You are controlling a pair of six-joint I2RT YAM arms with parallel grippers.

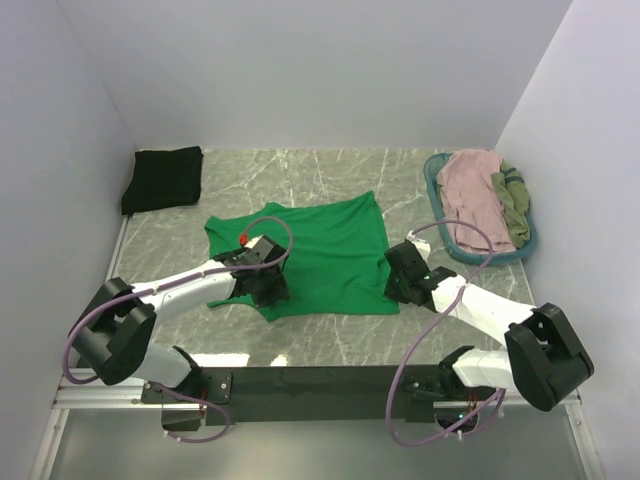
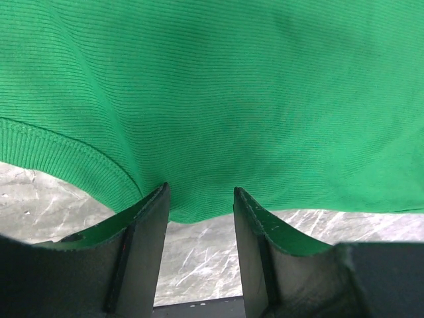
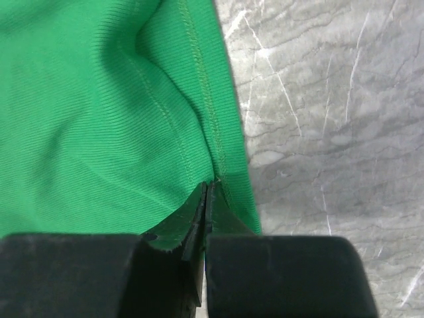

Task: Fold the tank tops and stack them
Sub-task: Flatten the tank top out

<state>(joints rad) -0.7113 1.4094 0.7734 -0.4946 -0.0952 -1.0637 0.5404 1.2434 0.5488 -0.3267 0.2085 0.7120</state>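
**Marble table, white walls, green top half picked up**

The setup was a grey marble-look table [image 1: 300, 170] boxed in by plain white walls, with both arms bolted at the near edge.

The right gripper [image 3: 207, 189] was pressed fully together on the green tank top [image 3: 86, 99], pinching the stitched edge right at the cloth's border. You could see the fabric pucker up into the jaws. My guess is it went for a near-right corner, so that edge could be lifted and carried over for a fold.

The left gripper [image 2: 201, 192] was another story. Its fingers [image 2: 152, 218] stood apart with bare marble showing between them, and the green cloth's edge sat right at the tips, so it was lined up but not clamped on anything. It looked like the matching grab on the near-left side, not yet made.

In the overhead view, the green top lay spread flat in the middle of the table. The black tank top [image 1: 162, 178] was already folded at the far left, probably the start of the stack. A pink top [image 1: 470, 195] and an olive one [image 1: 512, 200] were bunched in the teal basket [image 1: 431, 190] at the far right, waiting their turn.

On pose, both arms reached low and forward, forearms angled inward toward the near edge of the green top, with the wrists tipped down at the cloth.
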